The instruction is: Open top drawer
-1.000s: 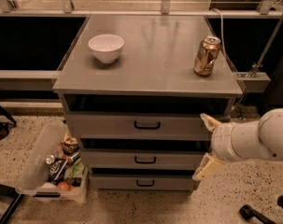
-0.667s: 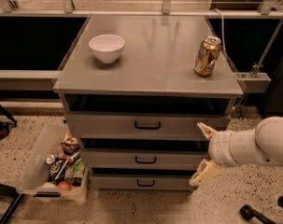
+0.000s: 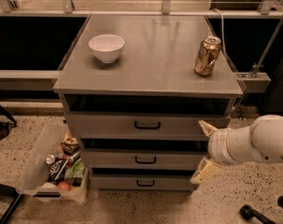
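Tool (image 3: 204, 149) at lower right of frame, fingers spread wide, holding nothing: one tip up by the right end of the top drawer (image 3: 103, 125), the other down by the right end of the bottom drawer. It sits off the right corner of the fronts, well apart from the black bar handle (image 3: 147, 125) at the centre of the top front. Step looks like approach/reach, no grasp yet; the top drawer looks shut, just below the dark gap under the desk (image 3: 155, 59) top. Next move likely calls for shifting the tool left and a bit up to the handle, turning the fingers to bracket the bar, closing, then a straight pull out. Arm (image 3: 267, 139): thick white forearm coming in from the right edge, roughly level, wrist pointing left toward the drawers. Bottom drawer (image 3: 113, 183) below. White bowl (image 3: 106, 47) upper left on the desk, gold can (image 3: 208, 56) upper right. Clear plastic bin (image 3: 36, 171) with odds and ends on the floor, lower left.
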Controlling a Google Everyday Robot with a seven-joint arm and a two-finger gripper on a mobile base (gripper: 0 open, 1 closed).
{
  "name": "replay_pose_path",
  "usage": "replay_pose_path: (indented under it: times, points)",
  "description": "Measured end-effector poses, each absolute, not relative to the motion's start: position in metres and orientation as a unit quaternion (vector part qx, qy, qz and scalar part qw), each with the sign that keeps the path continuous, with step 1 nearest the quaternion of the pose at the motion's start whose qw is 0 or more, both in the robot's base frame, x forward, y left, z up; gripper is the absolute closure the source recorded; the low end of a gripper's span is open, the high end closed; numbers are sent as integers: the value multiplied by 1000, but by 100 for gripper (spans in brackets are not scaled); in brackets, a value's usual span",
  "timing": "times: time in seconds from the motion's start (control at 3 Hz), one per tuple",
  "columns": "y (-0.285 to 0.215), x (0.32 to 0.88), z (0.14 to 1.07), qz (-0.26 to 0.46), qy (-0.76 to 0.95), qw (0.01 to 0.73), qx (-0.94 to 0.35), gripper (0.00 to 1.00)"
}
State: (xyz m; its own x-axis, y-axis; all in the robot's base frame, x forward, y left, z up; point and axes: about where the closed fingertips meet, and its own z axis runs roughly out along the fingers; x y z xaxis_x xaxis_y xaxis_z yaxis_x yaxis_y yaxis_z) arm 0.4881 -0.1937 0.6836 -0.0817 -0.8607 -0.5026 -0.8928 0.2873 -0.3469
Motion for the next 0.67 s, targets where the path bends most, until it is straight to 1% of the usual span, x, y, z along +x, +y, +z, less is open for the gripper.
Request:
replay_pose_path:
  times: [0.33,0.67]
  points:
    - [-197,489,695,1,735,315,-600,0]
    - [-197,489,695,1,735,315,-600,0]
